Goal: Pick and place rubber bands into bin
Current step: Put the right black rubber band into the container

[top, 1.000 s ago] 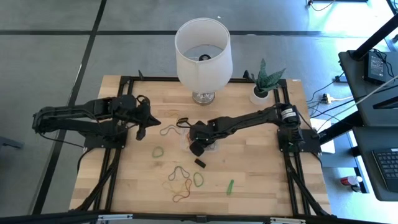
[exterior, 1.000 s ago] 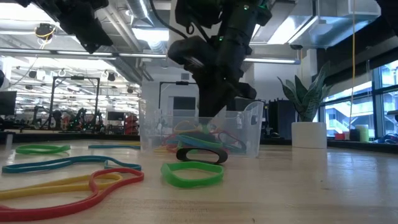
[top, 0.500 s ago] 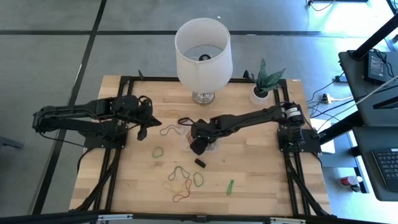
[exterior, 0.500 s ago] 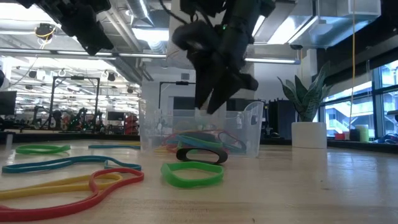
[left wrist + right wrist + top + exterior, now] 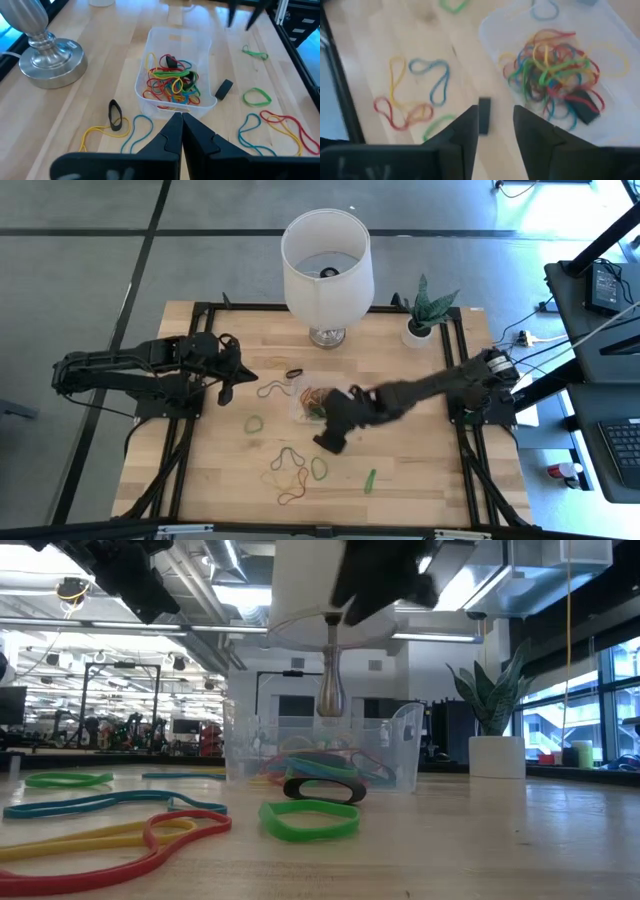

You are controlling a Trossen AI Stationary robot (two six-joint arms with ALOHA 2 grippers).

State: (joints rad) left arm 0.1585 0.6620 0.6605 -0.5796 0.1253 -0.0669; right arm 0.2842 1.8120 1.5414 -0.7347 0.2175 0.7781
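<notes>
Rubber bands, thin flexible loops in red, orange, green, yellow and blue, lie heaped in a tangle (image 5: 171,80) inside the small clear plastic bin (image 5: 172,41), a roughly square tub with rounded corners that stands near the middle of the light wooden table (image 5: 420,460). More loops lie loose on the wood around the bin: a black band (image 5: 115,114) and a yellow one (image 5: 100,134) just beside its wall toward the left arm, a dark, short thick black band (image 5: 223,88) just beside the bin on the side away from the lamp, and, farther out past that black band, a green loop (image 5: 256,96), a blue loop (image 5: 252,131) and a red-and-yellow pair (image 5: 282,129). A further green band (image 5: 370,479) lies well apart from the bin toward the table's front edge. The right gripper (image 5: 331,436) hangs above the table just beside the bin on the side away from the lamp, over the short black band (image 5: 483,115), its two dark fingers (image 5: 465,131) spread apart with nothing between them. The left gripper (image 5: 226,383) waits well apart from the bin on its left-arm side, its fingers (image 5: 172,135) pressed together and empty. Beyond the bin stands a lamp with a white drum shade (image 5: 326,255) on a silver metal base (image 5: 46,55), and near it a small white pot holding a spiky green plant (image 5: 424,315).
</notes>
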